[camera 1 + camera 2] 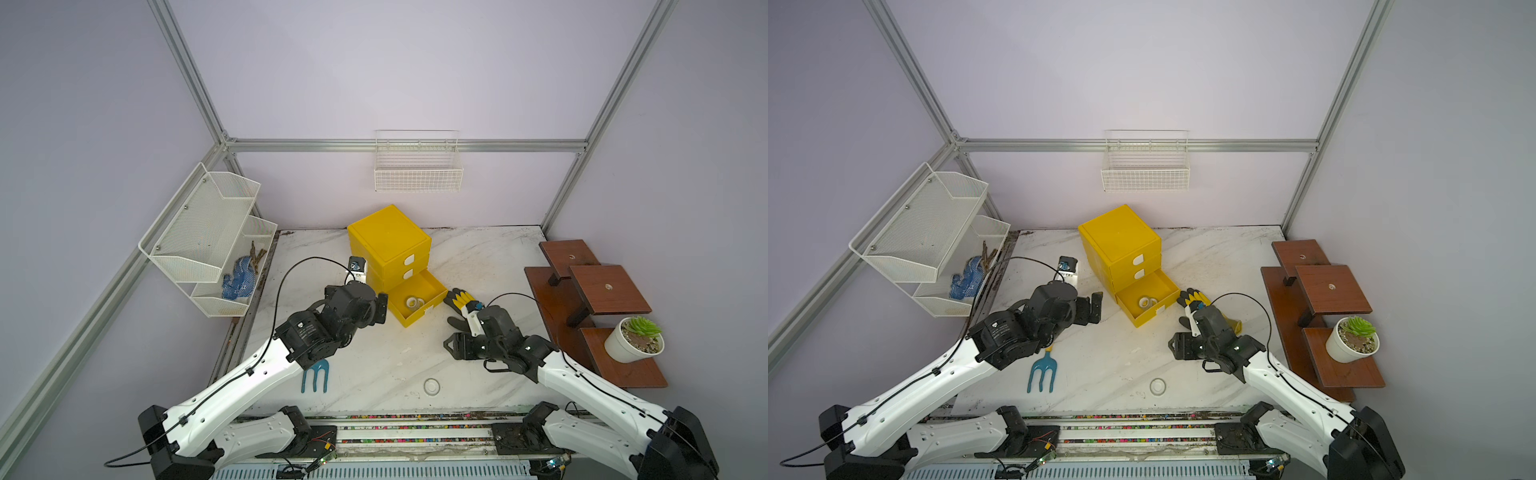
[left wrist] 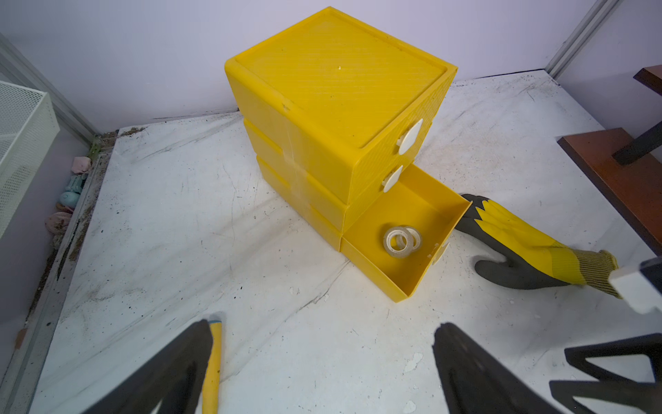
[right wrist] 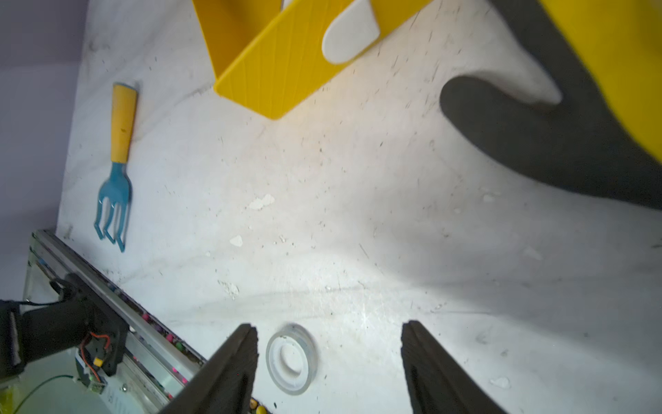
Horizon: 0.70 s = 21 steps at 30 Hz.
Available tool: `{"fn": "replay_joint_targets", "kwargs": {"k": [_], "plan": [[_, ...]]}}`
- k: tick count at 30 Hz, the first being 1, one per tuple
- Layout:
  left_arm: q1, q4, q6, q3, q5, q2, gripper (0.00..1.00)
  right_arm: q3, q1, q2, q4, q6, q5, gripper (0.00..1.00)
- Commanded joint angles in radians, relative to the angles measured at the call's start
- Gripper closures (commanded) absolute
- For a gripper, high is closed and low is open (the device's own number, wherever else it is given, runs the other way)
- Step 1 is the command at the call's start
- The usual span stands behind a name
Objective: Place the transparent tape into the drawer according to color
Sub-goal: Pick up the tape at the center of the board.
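We see one loose tape roll (image 3: 292, 358) lying flat on the table (image 1: 374, 365), near the middle of its front edge and well apart from the yellow cabinet (image 1: 388, 237). Two more rolls (image 2: 401, 241) overlap inside the pulled-out bottom drawer (image 2: 376, 274).

The loose roll looks to us light, stiff and slick-sided, clear around a white core. We judge it would skid if nudged sideways. Its hole faces up, so its axis stands upright. Being a ring, it has no long axis and points no particular way. We would pinch it across the outer rim, or put one finger inside the core.

The right gripper (image 3: 327, 326) hangs near it, jaws apart and empty. In the wrist view the roll shows just beside one finger. The left gripper (image 2: 322, 329) is spread wide, empty, facing the drawer.
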Motion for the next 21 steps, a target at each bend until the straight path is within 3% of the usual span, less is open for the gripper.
{"fn": "replay_joint_targets", "kwargs": {"k": [1, 11, 21], "plan": [[0.003, 0.031, 0.019, -0.015, -0.037, -0.020, 0.00, 0.059, 0.072, 0.061, -0.113, -0.035, 0.005, 0.31], [0.004, 0.028, 0.015, -0.026, -0.054, -0.031, 0.00, 0.268, 0.251, 0.327, -0.313, -0.143, 0.035, 0.30], [0.002, 0.037, 0.017, -0.038, -0.045, -0.031, 0.00, 0.354, 0.333, 0.495, -0.377, -0.189, 0.096, 0.29]]}}
